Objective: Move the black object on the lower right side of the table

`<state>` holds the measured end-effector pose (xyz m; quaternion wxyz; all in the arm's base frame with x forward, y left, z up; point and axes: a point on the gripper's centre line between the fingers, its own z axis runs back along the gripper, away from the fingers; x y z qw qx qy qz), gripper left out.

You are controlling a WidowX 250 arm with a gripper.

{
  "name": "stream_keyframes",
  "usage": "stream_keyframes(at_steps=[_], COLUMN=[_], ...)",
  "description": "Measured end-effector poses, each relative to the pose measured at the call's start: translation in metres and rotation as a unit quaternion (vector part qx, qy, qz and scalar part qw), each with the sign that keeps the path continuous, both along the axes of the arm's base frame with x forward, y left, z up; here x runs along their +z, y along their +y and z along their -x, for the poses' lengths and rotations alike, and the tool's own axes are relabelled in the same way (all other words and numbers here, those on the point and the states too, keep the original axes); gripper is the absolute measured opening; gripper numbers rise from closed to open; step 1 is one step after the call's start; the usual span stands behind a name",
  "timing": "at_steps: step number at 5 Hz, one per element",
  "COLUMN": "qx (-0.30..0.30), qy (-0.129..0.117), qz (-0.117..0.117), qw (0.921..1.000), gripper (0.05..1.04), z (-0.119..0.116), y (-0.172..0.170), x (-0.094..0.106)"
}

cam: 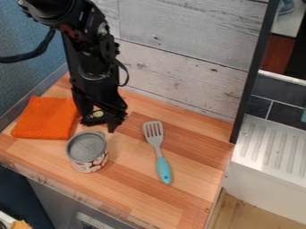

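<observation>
At the upper left of the worktop [200, 154], low over the wood and just behind the can [88, 151], noted the end effector [102, 124]. Noted its jaws as apart, not clenched; cannot tell whether released or grasping. Observed at its lower part a dark piece [92, 120] with a pale round spot, right of the orange cloth [46, 117] and behind the can. Judged to be possibly the task's black object; cannot separate it with confidence from the black arm [95, 58].

Read the task as calling for a move to the lower right. Rated as main hazard a knock to the can, owing to its place close in front of the end effector; could tip or roll it on a low sweep. Rated next a snag on the cloth, owing to soft folds close beside the arm; could drag it along. Noted the spatula [157, 150] lying across the direct route, grey slotted head to the rear, turquoise handle to the front; could spin or slide on contact, or leave a set-down object tilted. Expect a slip or a missed grasp in case of a poor hold on the dark piece. Advise lifting well above the can and keeping inside the right edge, against a fall.

Found one container, the can: upright, grey round top, patterned side. Cannot tell a closed end from a recessed opening; cannot determine contents or weight. Advise treating as possibly loaded, and as easily toppled if light.
</observation>
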<state>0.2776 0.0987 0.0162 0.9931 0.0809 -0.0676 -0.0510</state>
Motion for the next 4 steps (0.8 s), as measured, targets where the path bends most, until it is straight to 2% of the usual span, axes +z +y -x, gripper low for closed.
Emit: stream_keyframes(at_steps=[1, 2, 3, 4], qx=[-0.101, -0.165, -0.158, -0.159], qy=[0.067, 0.064, 0.062, 0.084], qz=[-0.029, -0.003, 0.005, -0.007], qw=[0.9922, 0.9841, 0.9854, 0.9837], gripper=[0.998, 0.998, 0.998, 0.998], z=[-0.009, -0.022, -0.027, -0.032], y=[0.013, 0.024, 0.038, 0.048], x=[-0.006, -0.012, -0.016, -0.033])
